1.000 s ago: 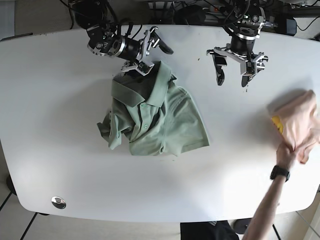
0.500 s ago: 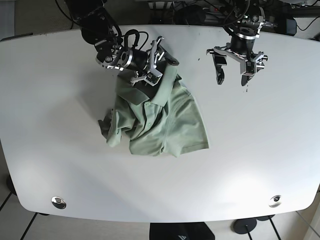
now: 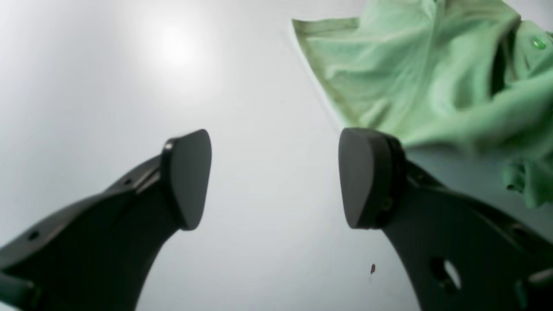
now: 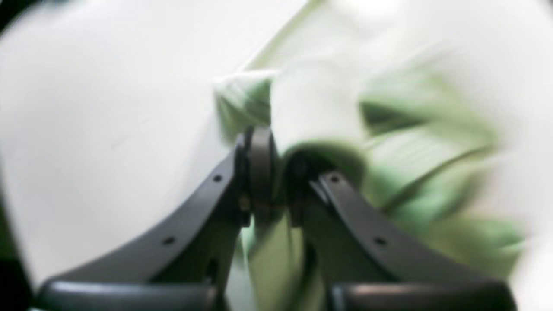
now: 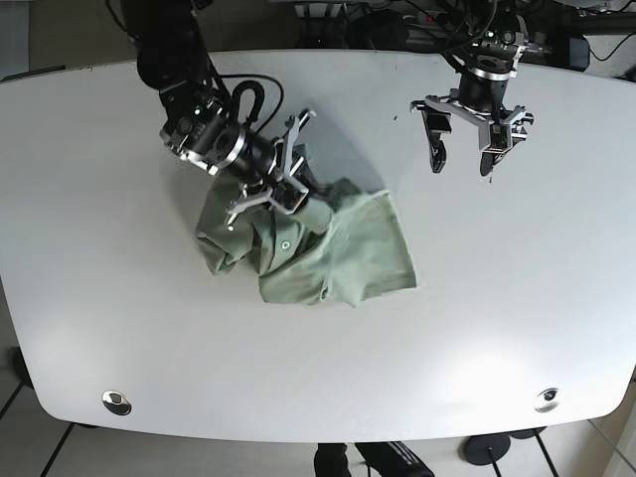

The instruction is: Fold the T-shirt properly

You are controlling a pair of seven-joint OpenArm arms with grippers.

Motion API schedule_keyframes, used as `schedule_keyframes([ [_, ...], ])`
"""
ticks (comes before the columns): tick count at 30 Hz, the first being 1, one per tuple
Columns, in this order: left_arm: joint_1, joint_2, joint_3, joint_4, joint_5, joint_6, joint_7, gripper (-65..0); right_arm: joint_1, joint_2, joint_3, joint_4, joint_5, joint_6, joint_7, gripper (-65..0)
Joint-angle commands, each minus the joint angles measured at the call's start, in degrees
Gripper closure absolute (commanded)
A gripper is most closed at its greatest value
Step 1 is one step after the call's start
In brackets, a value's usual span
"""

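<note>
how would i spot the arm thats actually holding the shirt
On the white table lies a crumpled green shirt. The right gripper sits over its top edge, shut on the cloth. The left gripper hangs open above bare table, apart from the shirt.

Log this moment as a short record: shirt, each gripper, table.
shirt: green polo shirt, crumpled, unfolded, lying mid-table
right gripper: shut on shirt fabric, over the shirt's upper part
left gripper: open, empty, hovering above bare table beside the shirt
table: white, a metal disc near the front edge
fold: not yet made
</note>
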Motion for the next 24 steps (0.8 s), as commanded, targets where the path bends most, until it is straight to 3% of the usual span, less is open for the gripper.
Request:
schedule_keyframes([
  [1,0.20,-0.17,0.12,1.47,-0.81,-0.08,-1.75,-43.3,5.20,-0.10,1.28,1.98,0.99,0.11,-1.06,-2.1],
  [4,0.20,-0.70,0.12,2.17,-5.47,-0.08,-1.75,-43.9,15.75,-0.19,3.57,1.72,1.08,0.11,-4.75,-2.2],
  [6,0.20,-3.86,2.76,2.08,-7.49,-0.08,-1.75,-44.0,22.16,-0.19,5.24,1.72,1.08,0.11,-7.12,-2.2],
  [9,-0.33,-6.32,7.24,2.08,-7.67,-0.08,-1.75,-43.9,30.25,-0.19,5.68,1.63,1.08,0.11,-9.15,-2.2],
  [15,-5.25,-6.41,12.08,1.29,-7.31,-0.08,-1.49,-44.0,42.03,-0.19,6.47,-0.57,0.99,0.11,-11.70,-2.2],
  [20,-12.46,-6.06,20.69,-7.85,1.12,0.01,0.71,-44.2,48.18,-0.19,8.05,-7.60,1.08,0.11,-11.34,-2.2],
  [24,-19.23,-5.88,21.13,-15.67,2.09,0.18,-1.40,-44.2,50.56,-0.19,9.20,-10.77,1.08,0.11,-11.17,-2.2],
])
